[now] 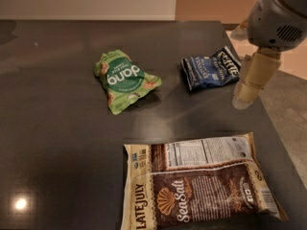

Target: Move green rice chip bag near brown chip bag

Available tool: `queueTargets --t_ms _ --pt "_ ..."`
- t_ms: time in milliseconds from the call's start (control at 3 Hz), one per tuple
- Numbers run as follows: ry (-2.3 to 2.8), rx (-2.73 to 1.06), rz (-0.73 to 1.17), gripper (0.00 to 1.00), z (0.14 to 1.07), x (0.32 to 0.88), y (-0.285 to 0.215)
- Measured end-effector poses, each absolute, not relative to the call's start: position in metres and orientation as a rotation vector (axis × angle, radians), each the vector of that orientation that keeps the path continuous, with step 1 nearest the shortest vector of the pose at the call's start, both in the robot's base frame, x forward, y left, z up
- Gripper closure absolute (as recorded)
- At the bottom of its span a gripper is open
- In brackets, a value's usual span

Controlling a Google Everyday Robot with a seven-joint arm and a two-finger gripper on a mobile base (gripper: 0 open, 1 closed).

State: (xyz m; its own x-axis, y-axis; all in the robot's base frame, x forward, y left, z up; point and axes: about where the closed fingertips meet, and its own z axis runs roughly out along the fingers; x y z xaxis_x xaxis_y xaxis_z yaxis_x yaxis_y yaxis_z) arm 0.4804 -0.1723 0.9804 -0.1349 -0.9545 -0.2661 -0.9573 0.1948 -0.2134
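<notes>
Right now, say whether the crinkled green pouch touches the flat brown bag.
Apart: camera view shows dark table between green pouch and brown bag; gripper hangs at upper right.

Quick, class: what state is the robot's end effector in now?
End effector: right of the dark blue chip bag, near the right edge of the table; fully open.
Green rice chip bag lies on the table, not held.

Dim, warm light. I note one glare spot (20, 203) low left on the glossy table (57, 143); the gripper (245, 96), at right, shows pale.
</notes>
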Motion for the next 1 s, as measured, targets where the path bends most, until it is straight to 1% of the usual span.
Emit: queueTargets --t_ms 1000 --pt "2.035 -1.824 0.031 0.0 0.96 0.567 -0.101"
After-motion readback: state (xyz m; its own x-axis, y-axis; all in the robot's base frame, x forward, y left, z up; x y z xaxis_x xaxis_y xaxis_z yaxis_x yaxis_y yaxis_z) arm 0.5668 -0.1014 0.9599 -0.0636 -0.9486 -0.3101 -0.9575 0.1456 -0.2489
